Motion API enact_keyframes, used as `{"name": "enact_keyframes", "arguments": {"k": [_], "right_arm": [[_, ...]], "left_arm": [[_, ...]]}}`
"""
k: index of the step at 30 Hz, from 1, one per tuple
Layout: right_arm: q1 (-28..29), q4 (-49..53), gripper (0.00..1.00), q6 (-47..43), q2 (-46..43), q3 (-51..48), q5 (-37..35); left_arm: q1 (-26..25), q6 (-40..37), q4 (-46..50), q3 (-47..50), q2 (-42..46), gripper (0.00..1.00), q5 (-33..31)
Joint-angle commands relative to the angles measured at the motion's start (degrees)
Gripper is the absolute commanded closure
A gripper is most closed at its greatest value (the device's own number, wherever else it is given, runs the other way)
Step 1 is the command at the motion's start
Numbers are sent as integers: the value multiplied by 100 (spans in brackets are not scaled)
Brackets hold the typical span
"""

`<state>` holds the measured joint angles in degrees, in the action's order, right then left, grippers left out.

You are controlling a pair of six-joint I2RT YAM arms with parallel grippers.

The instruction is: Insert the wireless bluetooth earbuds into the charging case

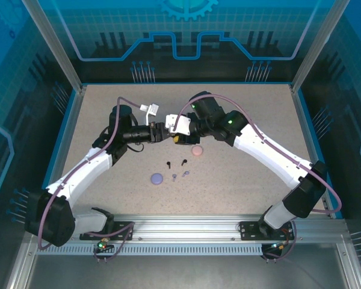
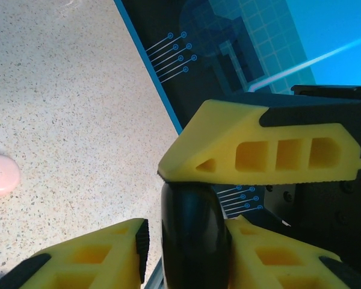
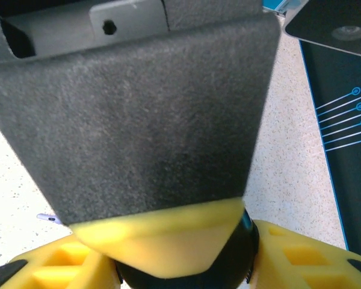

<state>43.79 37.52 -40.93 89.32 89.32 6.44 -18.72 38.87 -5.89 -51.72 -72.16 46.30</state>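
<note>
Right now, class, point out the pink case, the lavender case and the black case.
pink case [image 1: 197, 150], top external view, middle of its lid.
lavender case [image 1: 157, 178], top external view, middle of its lid.
black case [image 2: 191, 235], left wrist view, its rounded dark side.

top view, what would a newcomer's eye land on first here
The two arms meeting above mid-table, left claw and right claw nose to nose around a rounded black case. Nearer the bases, on the speckled table, lie a pink case, a lavender case, and tiny black earbuds and lavender earbuds between them.
</note>
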Motion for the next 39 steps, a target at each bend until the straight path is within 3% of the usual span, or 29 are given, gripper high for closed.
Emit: {"name": "enact_keyframes", "arguments": {"k": [1,11,14,21,39], "right_arm": [[106,-38,51,-12,103,215,-14],[111,-36,50,19,182,271,-248],[103,-8,50,23,191,271,-303],[67,-7,50,55,190,238,-345],[-40,-11,49,206,253,227,-341]], "left_arm": [[-53,-108,18,-209,-53,66,186],[-61,-246,233,-264,9,74,210],[-62,-272,263,-259,44,61,171],[-62,-355,391,-265,113,59,142],[-62,-424,429,-268,188,76,145]]}}
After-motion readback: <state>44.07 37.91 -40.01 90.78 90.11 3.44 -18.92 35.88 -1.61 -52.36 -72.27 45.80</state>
